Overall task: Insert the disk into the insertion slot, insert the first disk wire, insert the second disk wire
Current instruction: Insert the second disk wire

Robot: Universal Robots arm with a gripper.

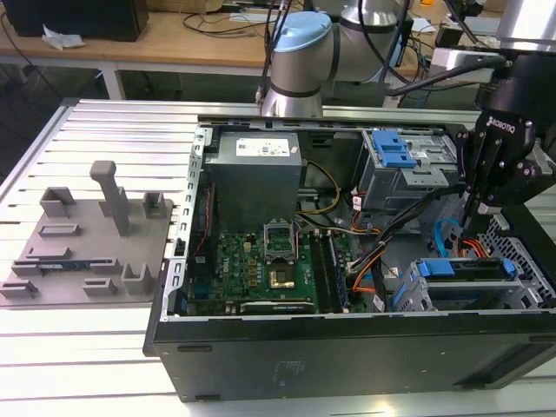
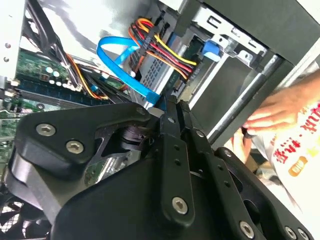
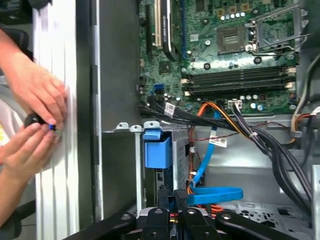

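Already the disk [image 1: 465, 268] sits in the insertion slot [image 1: 408, 291], low in the PC case [image 1: 347, 347] at the exterior view's right. Its long axis runs left-right in that view, blue carrier end toward the motherboard [image 1: 261, 265].

Exterior view shows the whole layout; the claw [image 1: 486, 206] hangs just above and behind the disk, fingertips hidden by cables. In the second wrist view the claw [image 2: 170, 107] has its fingers [image 2: 172, 130] pressed close together, tips at the end of the blue flat cable [image 2: 127, 70]; whether they actually grip its plug, can't tell. The red/yellow/black wire bundle [image 2: 162, 52] plugs in right beside it. First wrist view adds the carrier's blue tab [image 3: 157, 147] and the blue cable looping near the claw [image 3: 175, 197].

Around: grey power supply [image 1: 256, 174] at the case's far side, taller cage w/ blue latch [image 1: 395, 152] behind the slot, orange and black cables crossing between board and slot. Outside the case, a person's hands [image 3: 35, 95] pinch a small black knob on the worktop [image 3: 57, 165]. A grey fixture plate [image 1: 87, 243] lies well apart at the exterior view's left.
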